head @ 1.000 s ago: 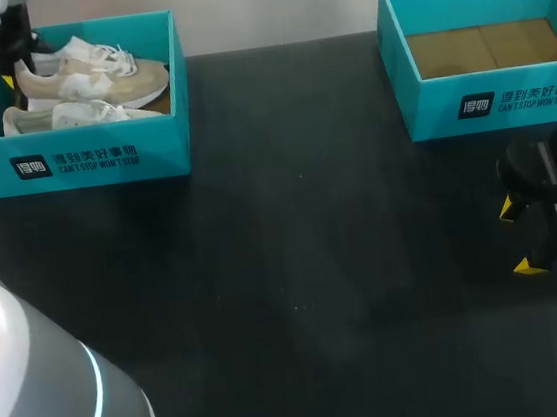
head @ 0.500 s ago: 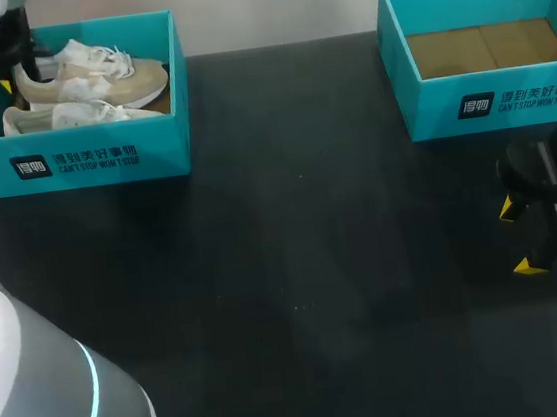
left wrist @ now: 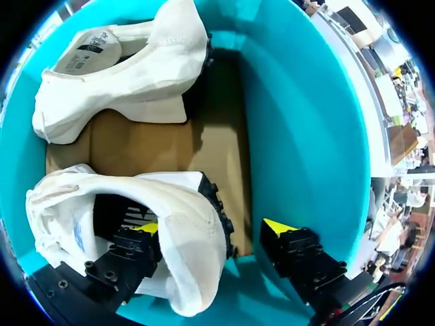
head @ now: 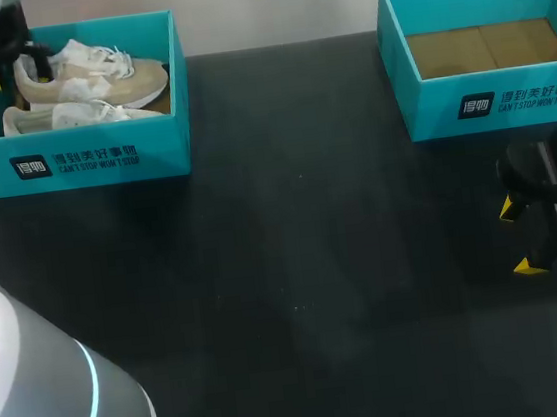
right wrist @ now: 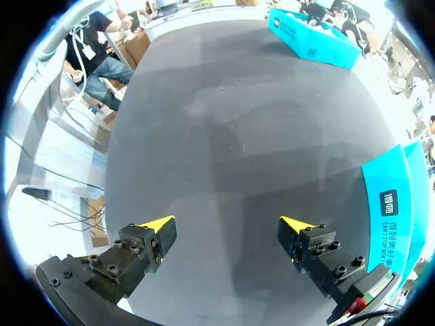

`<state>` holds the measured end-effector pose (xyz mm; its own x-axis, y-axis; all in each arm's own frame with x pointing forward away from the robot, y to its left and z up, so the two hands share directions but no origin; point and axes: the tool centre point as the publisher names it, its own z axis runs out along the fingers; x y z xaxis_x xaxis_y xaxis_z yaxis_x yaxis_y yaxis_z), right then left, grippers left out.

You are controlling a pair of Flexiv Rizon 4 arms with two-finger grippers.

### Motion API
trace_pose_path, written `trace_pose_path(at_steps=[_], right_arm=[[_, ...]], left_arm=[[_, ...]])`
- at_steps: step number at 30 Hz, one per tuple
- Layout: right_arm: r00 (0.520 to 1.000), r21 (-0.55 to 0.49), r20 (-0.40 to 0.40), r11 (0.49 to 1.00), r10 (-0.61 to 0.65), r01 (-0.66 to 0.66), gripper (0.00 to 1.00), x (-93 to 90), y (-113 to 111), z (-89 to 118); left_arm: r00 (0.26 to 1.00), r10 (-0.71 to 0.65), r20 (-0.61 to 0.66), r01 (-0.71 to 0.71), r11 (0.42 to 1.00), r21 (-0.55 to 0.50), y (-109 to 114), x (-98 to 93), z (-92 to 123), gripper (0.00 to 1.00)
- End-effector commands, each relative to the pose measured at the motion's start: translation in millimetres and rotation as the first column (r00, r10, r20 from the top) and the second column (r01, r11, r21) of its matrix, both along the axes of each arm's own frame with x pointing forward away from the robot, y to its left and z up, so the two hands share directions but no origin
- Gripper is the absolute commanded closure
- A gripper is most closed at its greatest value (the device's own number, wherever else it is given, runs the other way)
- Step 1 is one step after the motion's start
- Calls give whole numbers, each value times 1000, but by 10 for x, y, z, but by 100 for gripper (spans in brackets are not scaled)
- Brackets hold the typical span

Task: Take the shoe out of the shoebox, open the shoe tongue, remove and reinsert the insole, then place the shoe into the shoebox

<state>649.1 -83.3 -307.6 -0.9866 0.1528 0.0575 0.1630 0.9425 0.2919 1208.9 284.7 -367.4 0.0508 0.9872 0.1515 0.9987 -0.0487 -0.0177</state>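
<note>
Cloth shoe (left wrist: 180, 234), card shoebox (left wrist: 299, 136)
The off-white shoe looks soft, matt fabric; the teal shoebox is smooth card over raw brown cardboard; the table (head: 303, 246), matt black.

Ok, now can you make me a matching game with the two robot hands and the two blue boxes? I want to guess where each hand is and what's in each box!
Things:
1. left gripper
2. right gripper
3. left shoebox
4. right shoebox

Places or states:
A. holds two shoes
B. shows only its brown cardboard floor
C. open above the bare black table
D. down inside a box, at a shoe heel

Pairs: 1-D, 2-C, 3-A, 4-B.
</note>
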Motion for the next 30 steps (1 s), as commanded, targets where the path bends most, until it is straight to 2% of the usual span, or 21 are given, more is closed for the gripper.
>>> trace_pose_path(at_steps=[1,2,14,24,30], right_arm=[[1000,-2,2,1000,-1,1,0,-11,1,-7],[1000,-2,2,1000,-1,1,0,-11,1,-7],[1000,-2,2,1000,-1,1,0,-11,1,-7],[1000,-2,2,1000,-1,1,0,-11,1,-7],[1000,-2,2,1000,-1,1,0,-11,1,-7]], left_arm=[[1000,-11,6,11,1000,-1,-29,-26,140,4],[1000,-12,7,12,1000,-1,-42,-34,171,0],[999,3,49,-2,1000,-25,-112,-150,518,0],[997,20,69,-17,999,-41,-195,-435,965,0],[997,31,74,-30,999,-26,-253,-586,1136,0]])
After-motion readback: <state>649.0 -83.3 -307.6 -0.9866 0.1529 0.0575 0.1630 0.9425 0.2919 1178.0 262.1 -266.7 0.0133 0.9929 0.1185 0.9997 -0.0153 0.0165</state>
